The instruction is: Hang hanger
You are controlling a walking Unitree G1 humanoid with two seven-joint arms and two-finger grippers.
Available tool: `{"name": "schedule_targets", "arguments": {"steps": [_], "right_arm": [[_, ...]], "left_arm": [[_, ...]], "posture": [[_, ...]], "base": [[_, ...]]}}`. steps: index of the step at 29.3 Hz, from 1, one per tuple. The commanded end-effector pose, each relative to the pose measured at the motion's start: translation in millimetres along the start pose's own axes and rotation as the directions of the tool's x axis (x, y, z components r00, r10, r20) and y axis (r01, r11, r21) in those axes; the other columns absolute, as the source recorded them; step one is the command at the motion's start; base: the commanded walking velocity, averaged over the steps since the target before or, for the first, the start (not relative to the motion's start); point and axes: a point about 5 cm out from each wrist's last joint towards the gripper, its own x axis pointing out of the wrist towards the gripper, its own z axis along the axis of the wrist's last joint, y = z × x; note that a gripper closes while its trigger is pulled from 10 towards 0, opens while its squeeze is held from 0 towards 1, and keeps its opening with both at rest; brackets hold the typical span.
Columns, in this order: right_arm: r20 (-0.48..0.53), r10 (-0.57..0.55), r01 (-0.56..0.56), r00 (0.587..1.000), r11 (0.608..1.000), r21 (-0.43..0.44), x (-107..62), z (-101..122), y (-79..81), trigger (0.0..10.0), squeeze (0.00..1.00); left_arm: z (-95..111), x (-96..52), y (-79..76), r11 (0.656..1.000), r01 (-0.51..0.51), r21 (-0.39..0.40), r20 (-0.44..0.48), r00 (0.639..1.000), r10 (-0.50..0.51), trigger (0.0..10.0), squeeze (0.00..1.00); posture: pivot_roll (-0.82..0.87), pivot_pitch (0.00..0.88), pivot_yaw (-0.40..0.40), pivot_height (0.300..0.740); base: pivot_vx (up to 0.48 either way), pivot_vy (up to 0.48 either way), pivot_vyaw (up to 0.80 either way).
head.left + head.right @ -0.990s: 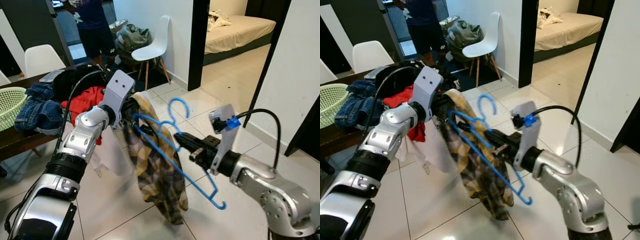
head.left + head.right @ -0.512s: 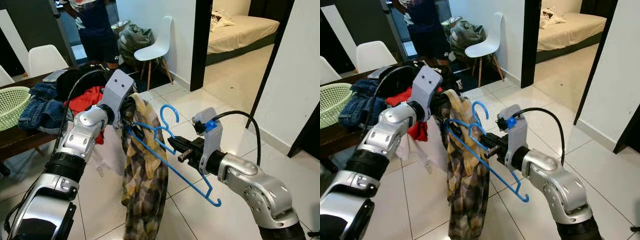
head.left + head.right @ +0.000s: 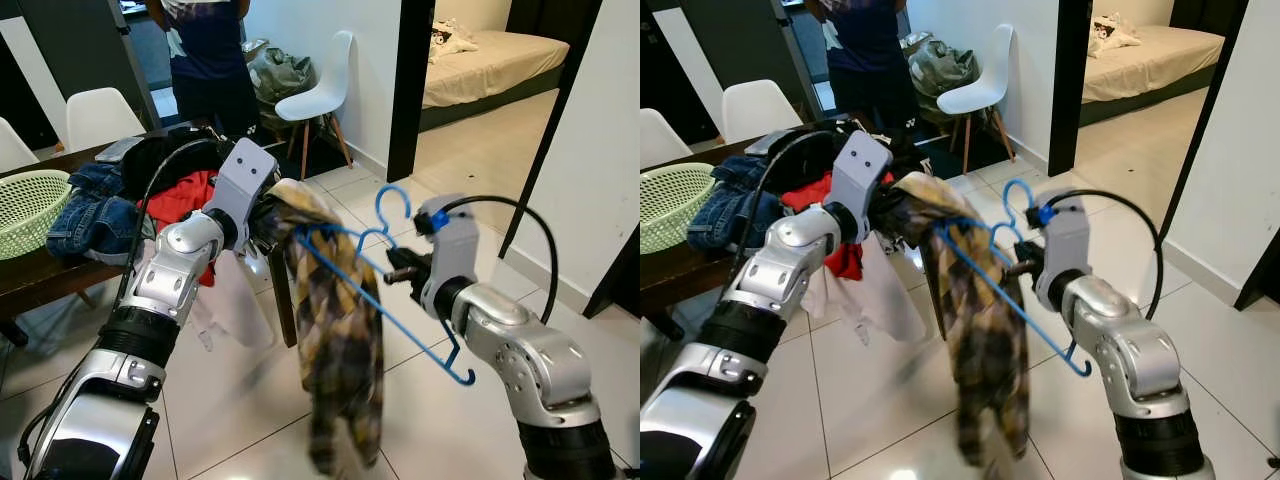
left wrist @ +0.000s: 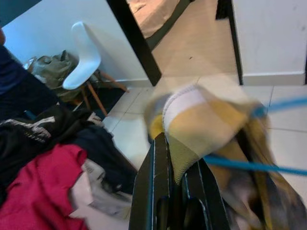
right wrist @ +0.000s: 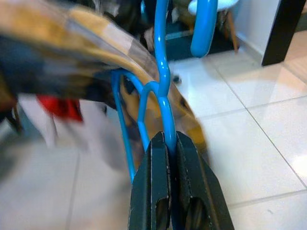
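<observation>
The right gripper [image 5: 169,143] is pinching the blue hanger [image 3: 385,290] with its two black fingers [image 5: 152,187] pressed together on the neck just below the hook, so the hook is rising straight beyond the fingertips and the triangle of the hanger is spreading out past them toward the other arm. The left gripper [image 4: 175,158] is holding a yellow and dark checked shirt [image 3: 340,350], its fingers [image 4: 153,182] closed on a fold of the cloth at the collar end; the rest of the shirt is hanging down below those fingers, blurred, above the tiled floor [image 3: 230,400]. One arm of the hanger is running into the shirt right beside the left fingertips, and the far lower corner of the hanger is sticking out free under the right wrist. Behind the left arm, a table [image 3: 30,280] is carrying a heap of clothes [image 3: 95,215] and a green basket [image 3: 30,205]. A person [image 3: 215,55] is standing farther back, near a white chair [image 3: 310,95].
</observation>
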Motion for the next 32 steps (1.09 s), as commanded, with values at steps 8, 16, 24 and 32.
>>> {"name": "schedule_targets", "arguments": {"steps": [8,16,24,32], "right_arm": [[0.219,0.104,-0.134,0.97,0.983,0.127,-3.8,32.8,18.1,10.0,0.0],[0.279,0.112,-0.156,0.954,0.978,0.142,-8.6,37.3,14.5,10.0,0.0],[0.216,0.127,-0.152,0.968,0.983,0.101,-2.6,21.2,16.9,10.0,0.0],[0.185,0.123,-0.139,0.975,0.987,0.078,10.0,15.9,30.7,10.0,0.0]], "left_arm": [[-5.6,-0.5,-7.1,1.0,0.008,-0.023,-0.013,1.0,-0.008,10.0,0.0],[-1.6,-4.2,18.4,0.997,-0.06,0.047,-0.025,0.998,0.061,10.0,0.0],[16.4,-4.4,39.4,0.993,-0.11,0.046,0.013,0.994,0.11,10.0,0.0],[44.7,12.3,1.8,0.979,0.031,-0.201,0.148,0.989,-0.001,10.0,0.0]], "posture": [[-0.14,0.0,0.097,0.74],[-0.14,0.0,0.103,0.74],[-0.13,0.0,0.098,0.74],[-0.12,0.0,0.096,0.74]], "base": [[0.0,0.0,0.0],[0.0,0.0,0.0],[0.0,0.0,0.0],[0.0,0.0,0.0]]}}
